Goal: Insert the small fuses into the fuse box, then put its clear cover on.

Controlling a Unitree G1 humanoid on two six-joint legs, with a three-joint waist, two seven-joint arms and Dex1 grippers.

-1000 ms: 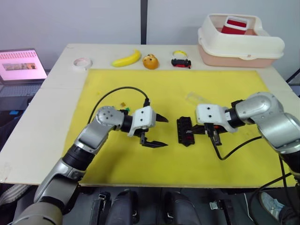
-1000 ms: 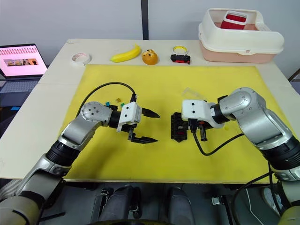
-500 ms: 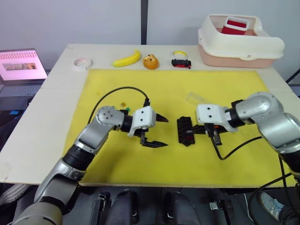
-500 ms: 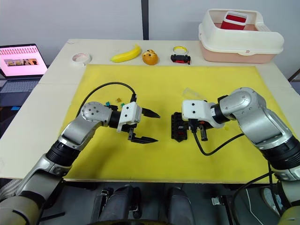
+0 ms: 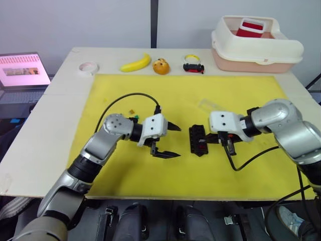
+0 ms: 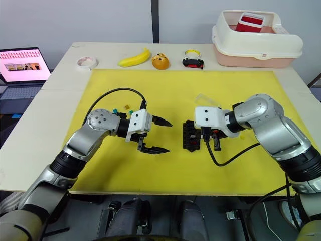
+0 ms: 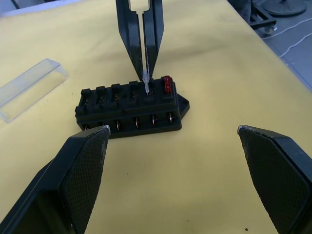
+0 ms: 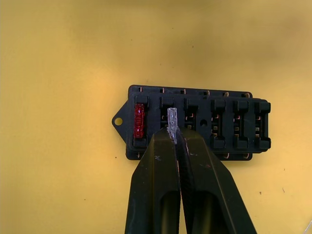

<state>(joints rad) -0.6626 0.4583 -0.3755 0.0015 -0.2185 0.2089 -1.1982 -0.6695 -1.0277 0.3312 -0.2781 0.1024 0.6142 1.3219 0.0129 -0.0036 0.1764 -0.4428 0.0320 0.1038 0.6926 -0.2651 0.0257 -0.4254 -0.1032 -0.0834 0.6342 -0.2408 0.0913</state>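
Right gripper (image 8: 172,134) pinching a pale fuse (image 8: 171,123) over the fuse box (image 8: 195,122), at the slot beside the seated red fuse (image 8: 139,120). Step: 2nd insertion; next, push straight down w/ blades aligned. Box long axis runs toward/away from robot; clear cover (image 7: 30,87) just beside box. Left gripper (image 5: 164,140) near box, spread, empty

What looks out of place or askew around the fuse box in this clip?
Nothing stands out. The fuse box sits flat on the yellow mat with a red fuse seated in its end slot. The right gripper holds a pale fuse upright at the next slot. The clear cover lies apart, intact.
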